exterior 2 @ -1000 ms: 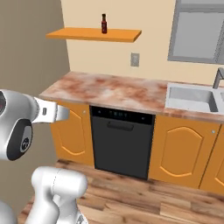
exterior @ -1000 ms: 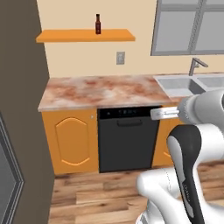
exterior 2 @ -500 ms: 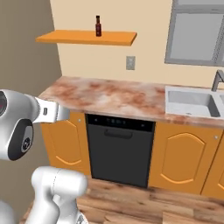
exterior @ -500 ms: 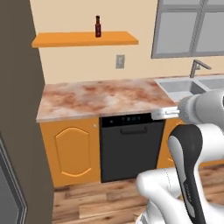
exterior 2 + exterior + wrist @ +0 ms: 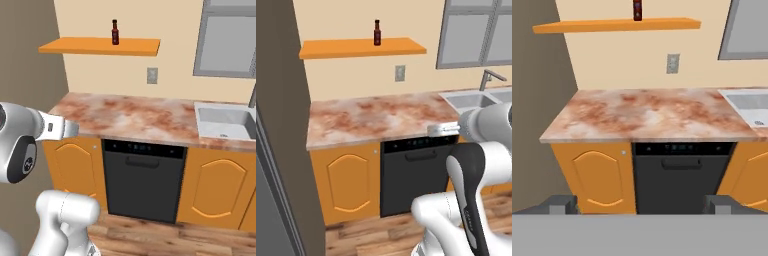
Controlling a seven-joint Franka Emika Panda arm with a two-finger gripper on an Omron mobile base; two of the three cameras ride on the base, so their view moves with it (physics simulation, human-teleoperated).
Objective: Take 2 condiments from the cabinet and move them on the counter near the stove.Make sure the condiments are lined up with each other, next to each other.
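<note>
The arm is folded low before the counter point(image 5: 371, 117), gripper point(image 5: 639, 204) fingers spread apart, empty. The bottle point(image 5: 115, 32) stands on the shelf point(image 5: 100, 46) far above and ahead. The base has rolled forward since earlier, shifting the whole scene.

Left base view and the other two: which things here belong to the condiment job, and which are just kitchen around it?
Job:
- dark-red sauce bottle, upright on the orange wall shelf
- marbled counter, where it should go

Just there:
- black dishwasher under the counter
- sink with its faucet
- wall outlet
- window
- orange cupboard door
</note>
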